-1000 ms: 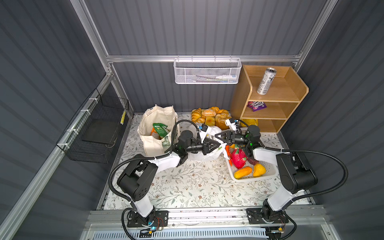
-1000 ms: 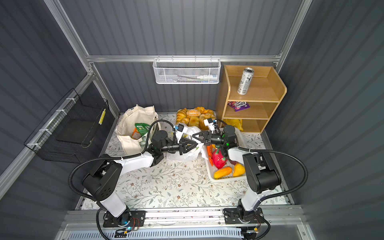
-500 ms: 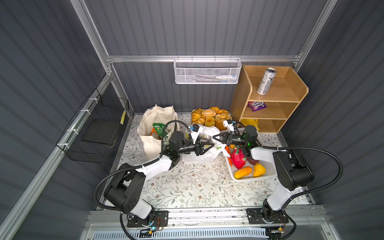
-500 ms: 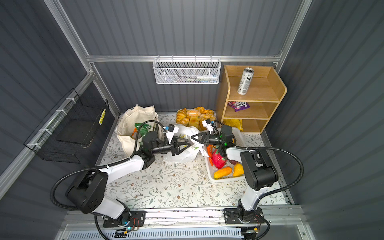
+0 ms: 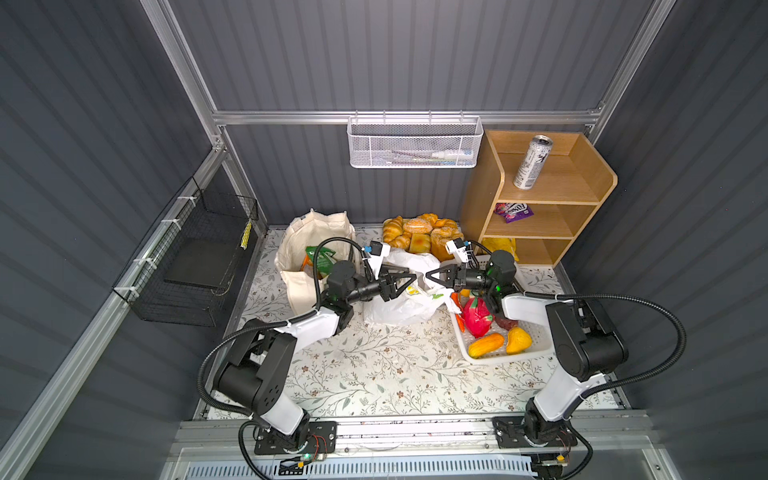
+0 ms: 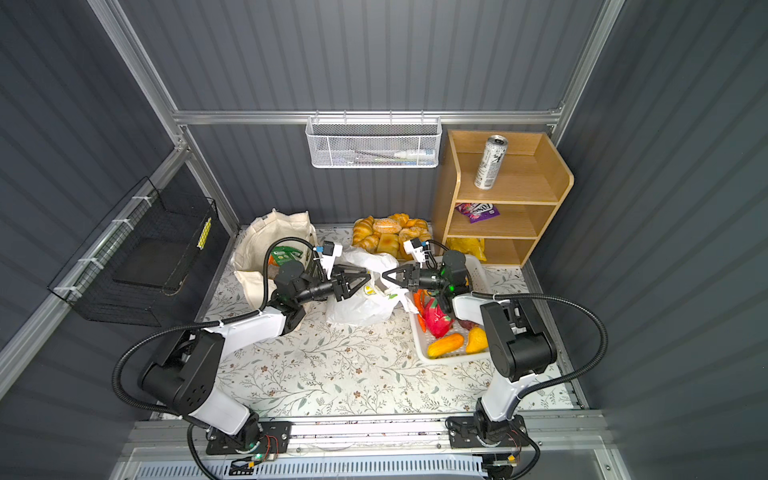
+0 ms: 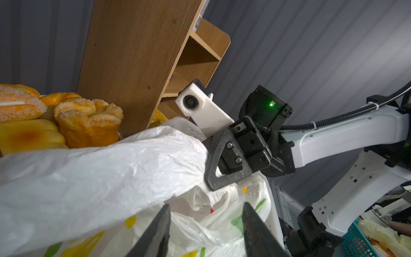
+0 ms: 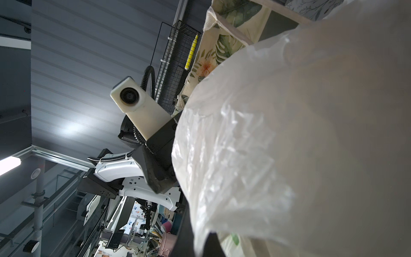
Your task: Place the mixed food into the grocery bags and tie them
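1. Your left gripper (image 7: pixel 205 205) hangs over the lemon-print plastic bag (image 5: pixel 399 309), jaws spread, with only crumpled film beneath them
2. Your right gripper (image 5: pixel 430 277) faces it with jaws pressed together; it seems to pinch a fold of that bag, though film hides the tips
3. The bag lies on the floral mat (image 5: pixel 374 374), between the canvas tote (image 5: pixel 297 266) and the white basket (image 5: pixel 532 353)
4. The drink can (image 5: pixel 532 164) stands on the top shelf of the wooden shelf unit (image 5: pixel 478 199); a green packet (image 5: pixel 322 255) sits inside the tote

Thin, crinkly, glossy plastic bag (image 5: pixel 397 307); matt woven canvas tote (image 5: pixel 297 291); smooth wood-grain shelf (image 5: pixel 592 166).
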Controlling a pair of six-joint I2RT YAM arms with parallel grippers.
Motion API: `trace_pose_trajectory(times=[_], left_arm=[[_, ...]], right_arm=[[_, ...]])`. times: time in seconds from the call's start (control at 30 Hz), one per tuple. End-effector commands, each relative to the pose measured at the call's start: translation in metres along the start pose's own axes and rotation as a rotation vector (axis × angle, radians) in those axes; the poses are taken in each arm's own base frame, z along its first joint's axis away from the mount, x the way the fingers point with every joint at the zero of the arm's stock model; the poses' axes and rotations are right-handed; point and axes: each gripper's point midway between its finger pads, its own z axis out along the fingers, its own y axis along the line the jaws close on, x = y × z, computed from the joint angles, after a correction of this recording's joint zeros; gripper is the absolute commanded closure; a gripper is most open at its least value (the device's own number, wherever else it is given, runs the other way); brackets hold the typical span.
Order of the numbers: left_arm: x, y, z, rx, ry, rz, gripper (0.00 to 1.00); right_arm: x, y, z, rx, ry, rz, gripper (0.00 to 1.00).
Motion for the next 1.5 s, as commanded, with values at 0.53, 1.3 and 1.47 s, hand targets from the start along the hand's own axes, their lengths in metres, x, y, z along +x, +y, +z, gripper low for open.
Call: trace_pose_trajectory(times=[0.53, 1.3, 1.47], left_arm=[[0.018, 0.013, 0.051, 0.025, 0.028, -0.003, 0.49], [0.0, -0.008, 0.025, -0.011, -0.098, 0.036, 0.48], [-0.01, -0.017, 0.022, -0.015, -0.075, 0.092, 0.75]], right_arm=[[-0.002, 0.047, 0.003, -0.071, 0.047, -0.14, 1.0], [-0.012, 0.036, -0.004, -0.032, -0.02, -0.108, 0.77], [-0.018, 0.045, -0.016, -0.002, -0.081, -0.1, 0.53]])
